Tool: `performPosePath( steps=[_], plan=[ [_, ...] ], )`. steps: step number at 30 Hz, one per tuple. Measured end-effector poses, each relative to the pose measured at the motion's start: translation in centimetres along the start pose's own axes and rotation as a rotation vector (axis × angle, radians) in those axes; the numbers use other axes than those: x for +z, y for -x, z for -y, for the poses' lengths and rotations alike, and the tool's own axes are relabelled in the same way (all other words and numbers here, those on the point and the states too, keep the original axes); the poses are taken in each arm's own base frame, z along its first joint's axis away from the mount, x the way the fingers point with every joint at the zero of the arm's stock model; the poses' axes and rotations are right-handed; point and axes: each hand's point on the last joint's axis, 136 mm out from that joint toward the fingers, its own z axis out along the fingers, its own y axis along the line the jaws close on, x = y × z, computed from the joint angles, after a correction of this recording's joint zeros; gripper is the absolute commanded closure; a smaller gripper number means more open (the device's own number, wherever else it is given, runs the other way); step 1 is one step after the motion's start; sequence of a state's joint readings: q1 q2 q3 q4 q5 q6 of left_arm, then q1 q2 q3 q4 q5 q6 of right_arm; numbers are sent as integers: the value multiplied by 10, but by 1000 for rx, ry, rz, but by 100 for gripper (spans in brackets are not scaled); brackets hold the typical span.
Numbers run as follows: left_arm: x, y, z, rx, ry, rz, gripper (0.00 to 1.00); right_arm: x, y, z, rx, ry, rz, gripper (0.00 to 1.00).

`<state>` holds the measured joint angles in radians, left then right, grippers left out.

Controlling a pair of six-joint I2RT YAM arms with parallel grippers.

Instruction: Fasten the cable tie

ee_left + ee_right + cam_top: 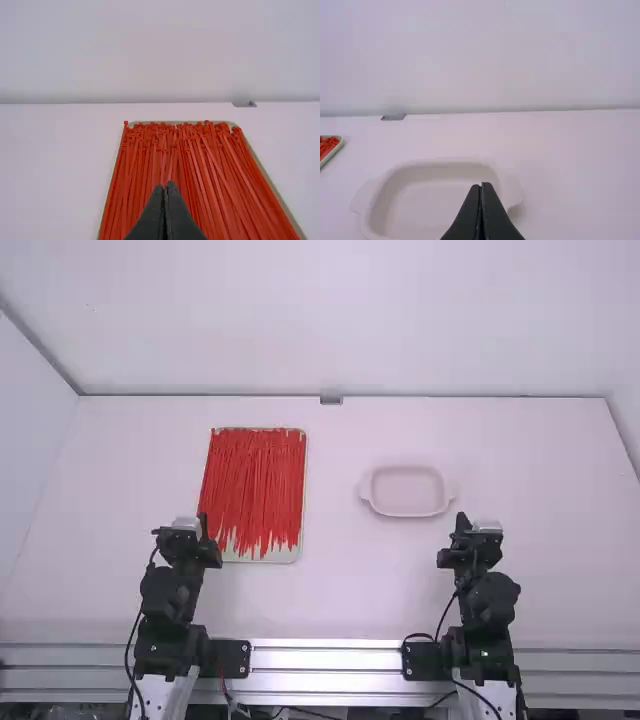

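Note:
A dense pile of red cable ties (254, 490) (190, 170) lies lengthwise on a flat tray (292, 556) left of the table's middle. My left gripper (201, 527) (165, 189) hovers at the near left corner of that pile, shut and holding nothing. A white dish (405, 491) (427, 197) with small handles sits right of the middle. My right gripper (461, 524) (481, 187) is just in front of the dish's near right corner, shut and holding nothing.
A small grey bracket (331, 398) (245, 104) (393, 117) sits at the table's far edge against the back wall. White walls close the table at the left and back. An aluminium rail (320, 658) runs along the near edge.

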<state>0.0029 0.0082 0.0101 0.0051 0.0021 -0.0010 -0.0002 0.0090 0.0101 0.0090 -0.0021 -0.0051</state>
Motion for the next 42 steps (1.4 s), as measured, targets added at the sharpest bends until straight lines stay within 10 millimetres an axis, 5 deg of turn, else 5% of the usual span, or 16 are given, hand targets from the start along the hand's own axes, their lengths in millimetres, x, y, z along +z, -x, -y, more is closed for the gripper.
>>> performPosePath(
  steps=[15, 22, 42],
  plan=[
    [4, -8, 1, -4, -5, -57, 90, 4, -5, -3, 4, 16, -26, 90],
    [7, 12, 3, -5, -20, -66, 81, 7, 5, -6, 16, 42, -35, 81],
    [44, 22, 5, -58, -12, -329, 42, 27, 7, -20, 74, 81, -310, 42]
  ],
)
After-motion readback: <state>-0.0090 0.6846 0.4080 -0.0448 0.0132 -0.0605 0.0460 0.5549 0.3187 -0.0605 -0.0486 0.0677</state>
